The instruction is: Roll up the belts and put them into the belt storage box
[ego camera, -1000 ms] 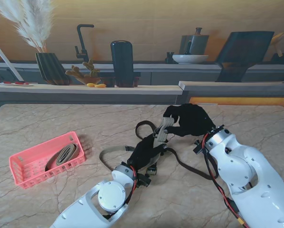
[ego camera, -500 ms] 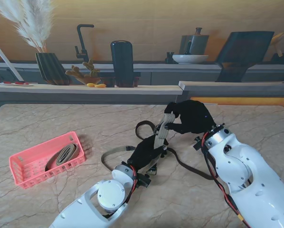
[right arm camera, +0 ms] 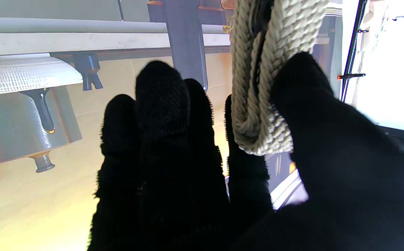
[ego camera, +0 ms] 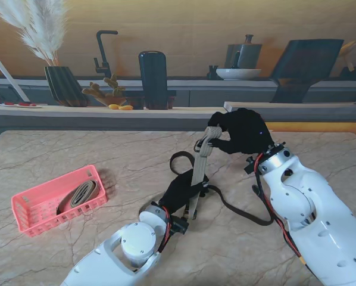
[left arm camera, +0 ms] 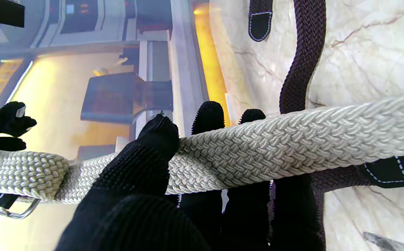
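Observation:
A beige braided belt [ego camera: 199,168] stretches taut between my two black-gloved hands over the middle of the table. My right hand [ego camera: 240,134] is raised and shut on the belt's folded buckle end [right arm camera: 261,115], thumb against forefinger. My left hand [ego camera: 181,189] stays low, shut on the same beige belt [left arm camera: 257,150] farther along its length. A dark brown braided belt [ego camera: 234,207] lies loose on the marble around both hands, also the dark belt [left arm camera: 301,59]. The pink belt storage box [ego camera: 32,210] sits at the left with one rolled belt [ego camera: 80,194] inside.
A raised shelf [ego camera: 106,111] runs along the table's far edge, carrying a dark vase with pampas grass [ego camera: 63,83], a black cylinder [ego camera: 153,77] and small ornaments. The marble table [ego camera: 59,155] extends left toward the box.
My right hand has lifted up and away from me with the buckle end, drawing the beige belt straight and taut. My left hand has stayed low, holding the belt.

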